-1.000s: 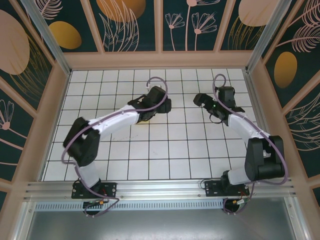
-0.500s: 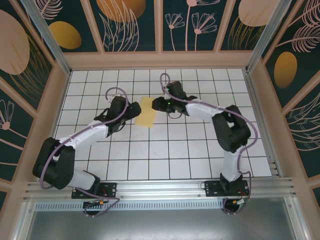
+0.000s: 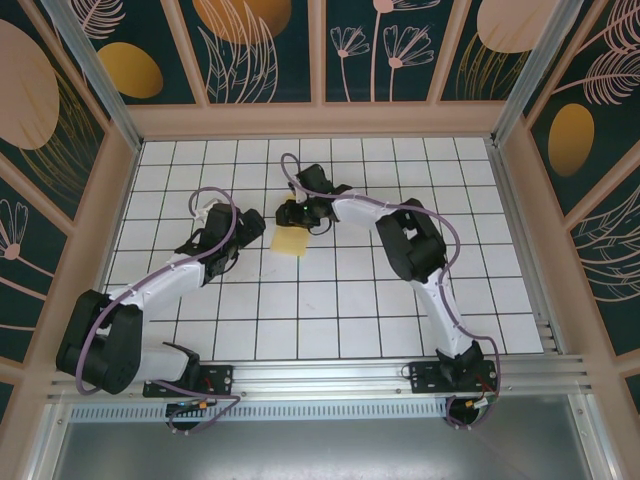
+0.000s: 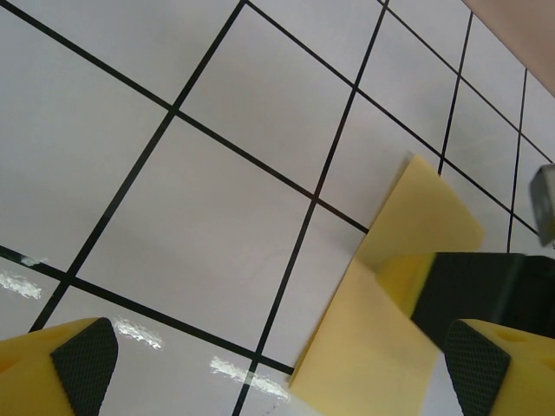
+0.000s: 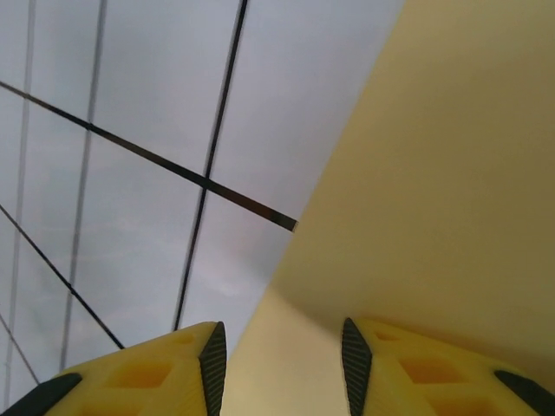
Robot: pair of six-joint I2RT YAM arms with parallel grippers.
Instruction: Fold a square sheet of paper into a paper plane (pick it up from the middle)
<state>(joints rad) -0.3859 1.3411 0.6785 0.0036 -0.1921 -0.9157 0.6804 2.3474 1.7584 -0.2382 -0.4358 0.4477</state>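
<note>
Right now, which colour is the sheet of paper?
The sheet of paper is plain yellow, best seen in the left wrist view.

Paper [image 3: 290, 243] is plain pale yellow, no print. Table [image 3: 340, 290] is white tiles with a thin black grid. Walls [image 3: 270, 60] are dark teal with pinkish plant sketches, plus orange ovals [image 3: 130, 70] at 10, 11 and 2 o'clock. Arms [image 3: 165, 275] are white with black joints and purple cables [image 3: 213, 190]. Fingers [image 4: 35, 381] are yellow with black pads [image 4: 82, 355].

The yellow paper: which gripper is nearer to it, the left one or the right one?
Right. The right gripper is over the middle of the yellow paper. The left gripper is open, to the paper's left and apart from it.
</note>
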